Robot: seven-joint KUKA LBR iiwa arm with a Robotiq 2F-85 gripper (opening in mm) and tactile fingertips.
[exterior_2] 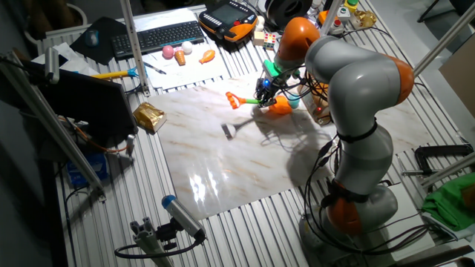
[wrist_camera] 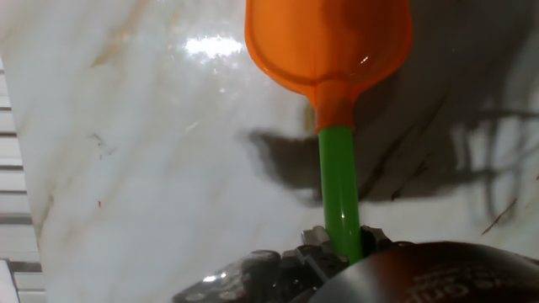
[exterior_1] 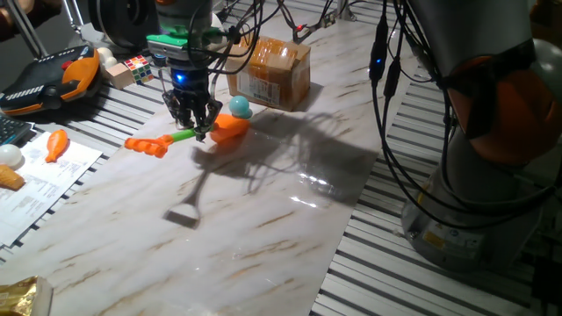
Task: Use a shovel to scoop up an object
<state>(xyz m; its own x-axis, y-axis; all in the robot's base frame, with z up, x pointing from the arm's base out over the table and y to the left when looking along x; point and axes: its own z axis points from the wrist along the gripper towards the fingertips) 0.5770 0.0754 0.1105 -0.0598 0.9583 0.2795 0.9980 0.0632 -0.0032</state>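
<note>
My gripper [exterior_1: 198, 130] is shut on the thin green shaft of the shovel [exterior_1: 189, 135]. The shovel is held just above the marble board, its orange blade [exterior_1: 230, 127] to the right and its orange D-shaped end [exterior_1: 147, 145] to the left. The small teal-blue ball [exterior_1: 240, 108] rests on the board just behind the blade, close to it; I cannot tell whether they touch. In the hand view the green shaft [wrist_camera: 340, 198] runs up from between the fingers to the empty blade [wrist_camera: 328, 42]; the ball is out of that view. In the other fixed view the gripper [exterior_2: 263, 95] holds the shovel [exterior_2: 249, 100] beside the ball [exterior_2: 295, 100].
A brown cardboard box [exterior_1: 272, 70] stands right behind the ball. A multicoloured puzzle cube [exterior_1: 135, 68] and an orange-black pendant [exterior_1: 53, 79] lie at the back left. A small carrot toy [exterior_1: 56, 143] lies on paper at the left. The shadow of the shovel's handle lies mid-board. Cables hang at the right.
</note>
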